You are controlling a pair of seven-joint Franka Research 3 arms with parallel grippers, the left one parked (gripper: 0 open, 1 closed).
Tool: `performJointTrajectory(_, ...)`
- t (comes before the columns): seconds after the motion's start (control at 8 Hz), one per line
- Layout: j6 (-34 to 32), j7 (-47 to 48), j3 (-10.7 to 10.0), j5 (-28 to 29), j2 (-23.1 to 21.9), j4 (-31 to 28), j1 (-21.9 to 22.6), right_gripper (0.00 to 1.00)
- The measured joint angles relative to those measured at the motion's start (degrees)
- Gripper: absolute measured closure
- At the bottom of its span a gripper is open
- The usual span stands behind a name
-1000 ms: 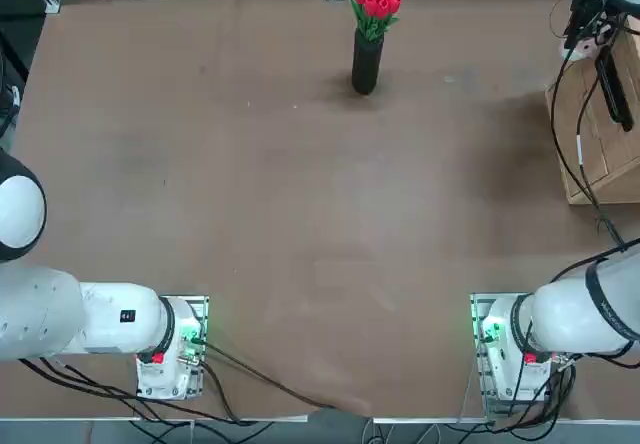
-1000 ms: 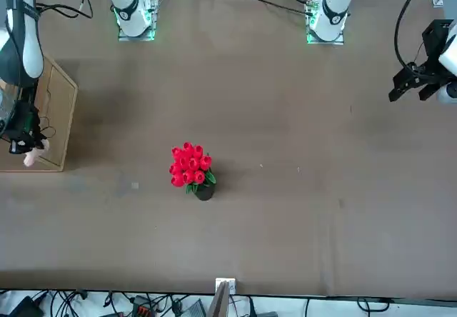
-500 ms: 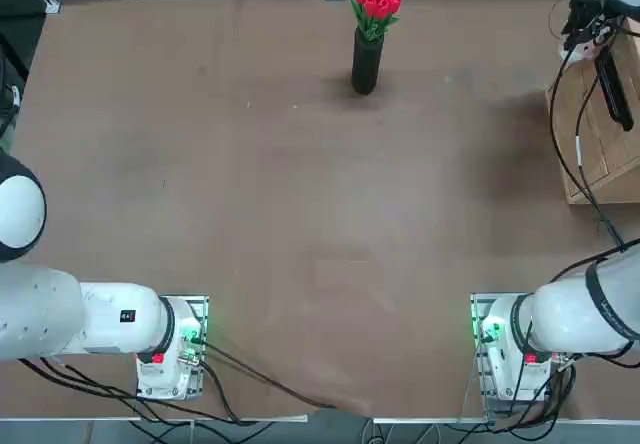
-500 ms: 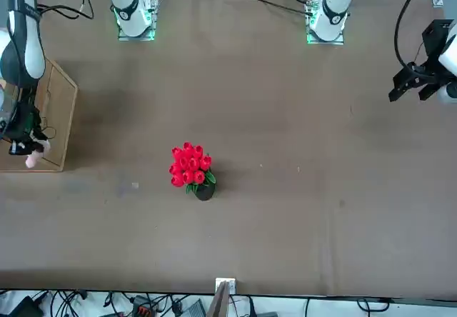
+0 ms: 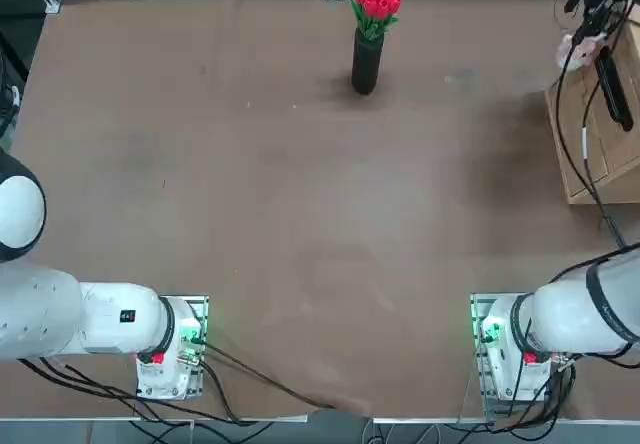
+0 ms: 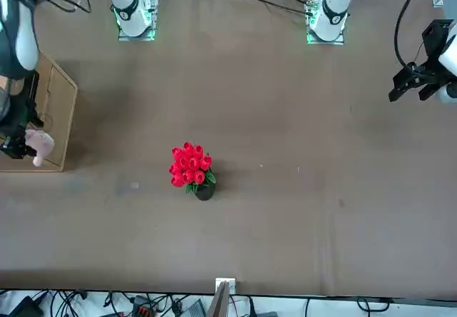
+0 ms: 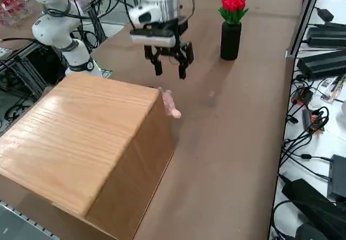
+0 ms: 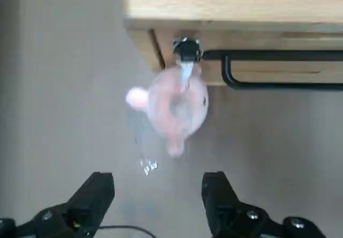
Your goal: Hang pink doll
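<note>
The pink doll [image 8: 177, 104] is a small pale pink plush that hangs by its loop from a metal hook [image 8: 186, 50] on the side of the wooden box [image 7: 81, 137]. It also shows in the right side view as the doll [image 7: 171, 105] against the box's far upper corner, and in the front view as the doll [image 6: 40, 144]. My right gripper [image 8: 157, 187] stands open a short way off the doll, with nothing between its fingers. From the side, the gripper [image 7: 170, 70] hovers above and just beyond the doll.
A black vase of red tulips [image 5: 367, 59] stands at the far middle of the table, also seen as the vase [image 7: 231, 34]. The box [image 5: 600, 134] sits at the table's right edge, with a black handle [image 8: 278, 82] beside the hook. Cables lie past the far edge.
My right gripper has opened and let go of the doll, then drawn back from the box. The doll now hangs free from the hook.
</note>
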Motion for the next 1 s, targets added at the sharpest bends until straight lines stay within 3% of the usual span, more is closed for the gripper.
performJointTrajectory(0.38, -13.06, -24.66, 6.71, 1.66, -1.35, 9.28, 0.8, 0.0)
performJointTrajectory(0.75, -22.95, -54.73, 8.44, 1.69, -1.18, 13.48, 0.95, 0.0)
performJointTrajectory(1.0, -26.9, -66.94, 9.24, 1.78, -1.24, 14.49, 0.9, 0.0)
